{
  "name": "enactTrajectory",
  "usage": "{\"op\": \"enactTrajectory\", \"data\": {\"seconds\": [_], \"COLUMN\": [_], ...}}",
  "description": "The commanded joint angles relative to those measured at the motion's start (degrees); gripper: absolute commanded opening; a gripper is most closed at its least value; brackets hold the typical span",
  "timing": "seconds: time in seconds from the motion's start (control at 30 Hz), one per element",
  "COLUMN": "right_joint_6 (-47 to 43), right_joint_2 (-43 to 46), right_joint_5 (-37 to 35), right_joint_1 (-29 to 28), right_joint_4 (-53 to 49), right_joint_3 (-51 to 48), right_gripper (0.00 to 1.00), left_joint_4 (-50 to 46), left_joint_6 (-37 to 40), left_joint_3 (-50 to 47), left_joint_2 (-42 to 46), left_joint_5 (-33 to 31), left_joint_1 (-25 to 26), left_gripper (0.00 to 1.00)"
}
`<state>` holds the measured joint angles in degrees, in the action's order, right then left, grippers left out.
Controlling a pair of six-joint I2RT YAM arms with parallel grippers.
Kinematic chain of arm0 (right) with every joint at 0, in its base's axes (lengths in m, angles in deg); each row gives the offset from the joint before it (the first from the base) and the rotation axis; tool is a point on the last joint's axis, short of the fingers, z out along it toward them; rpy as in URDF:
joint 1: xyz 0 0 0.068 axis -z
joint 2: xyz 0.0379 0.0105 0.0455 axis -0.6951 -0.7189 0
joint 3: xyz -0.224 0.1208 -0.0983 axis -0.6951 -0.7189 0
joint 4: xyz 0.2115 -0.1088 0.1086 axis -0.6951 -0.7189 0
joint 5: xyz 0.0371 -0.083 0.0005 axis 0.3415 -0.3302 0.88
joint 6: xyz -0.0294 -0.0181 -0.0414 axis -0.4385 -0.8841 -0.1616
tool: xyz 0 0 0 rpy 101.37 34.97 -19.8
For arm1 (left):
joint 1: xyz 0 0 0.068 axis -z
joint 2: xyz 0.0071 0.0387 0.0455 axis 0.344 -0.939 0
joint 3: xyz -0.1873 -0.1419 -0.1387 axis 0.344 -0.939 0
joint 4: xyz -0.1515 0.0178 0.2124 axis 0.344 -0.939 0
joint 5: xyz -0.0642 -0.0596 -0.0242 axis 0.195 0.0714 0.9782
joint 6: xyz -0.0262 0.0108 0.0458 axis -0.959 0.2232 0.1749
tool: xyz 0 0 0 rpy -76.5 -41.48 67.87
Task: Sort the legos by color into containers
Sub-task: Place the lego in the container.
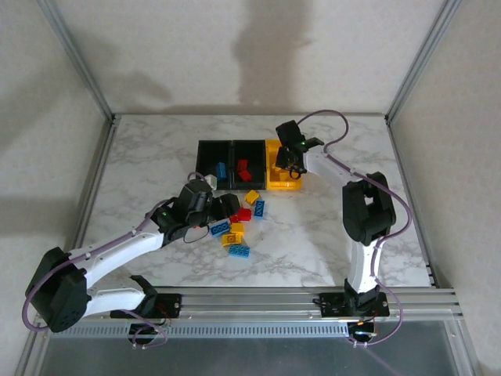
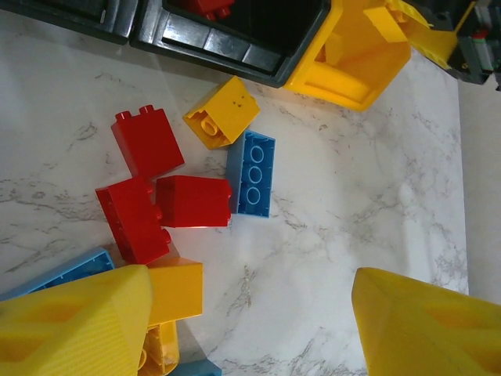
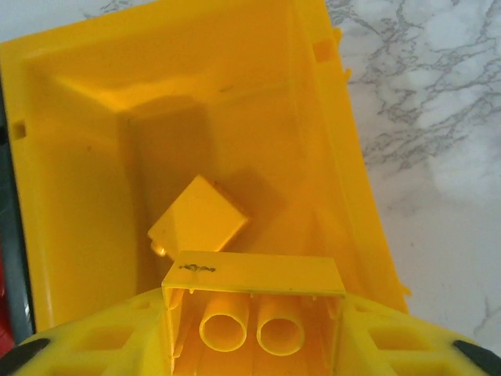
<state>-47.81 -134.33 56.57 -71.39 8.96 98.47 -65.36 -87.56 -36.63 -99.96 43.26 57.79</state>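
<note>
Right hand [image 3: 254, 333] releasing yellow lego [image 3: 250, 274], above bin [image 3: 78, 157]

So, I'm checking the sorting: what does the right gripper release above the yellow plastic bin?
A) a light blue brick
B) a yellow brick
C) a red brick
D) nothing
B: the right gripper is letting go of a yellow plastic brick, its hollow underside showing, above the yellow plastic bin.

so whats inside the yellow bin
A loose yellow brick lies on the yellow bin floor. The right gripper and the yellow brick between its fingers cover the near end.
</note>
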Motion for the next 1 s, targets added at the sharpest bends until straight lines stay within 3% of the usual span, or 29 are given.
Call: {"op": "enactTrajectory", "data": {"seconds": [0.0,0.27,0.57,0.77,0.97], "right_joint_6": [-0.91,-0.21,-0.46,-1.69,-0.97], "right_joint_2": [-2.97,-6.19,-4.52,2.95,15.06], "right_joint_5": [-1.79,-2.81,-2.05,-1.58,-0.83], "right_joint_1": [0.45,0.46,-0.22,-3.86,-8.54], "right_joint_4": [-1.77,-3.53,-3.63,-1.29,3.82], "right_joint_3": [3.92,7.74,9.15,5.16,-9.15], "right_gripper": [0.47,0.56,0.58,0.56,0.54], "left_joint_4": [-0.90,-0.90,-1.53,-5.48,-9.92], "left_joint_6": [-0.48,-0.29,-0.26,-0.52,-1.17], "left_joint_3": [1.15,0.81,0.58,1.14,0.78], "left_joint_2": [1.03,1.34,2.13,3.38,5.02], "left_joint_5": [-0.94,-0.68,-1.10,-4.33,-7.25], "left_joint_1": [-0.75,-1.24,-1.79,-2.81,-4.52], "left_gripper": [0.68,0.68,0.68,0.68,0.67]}}
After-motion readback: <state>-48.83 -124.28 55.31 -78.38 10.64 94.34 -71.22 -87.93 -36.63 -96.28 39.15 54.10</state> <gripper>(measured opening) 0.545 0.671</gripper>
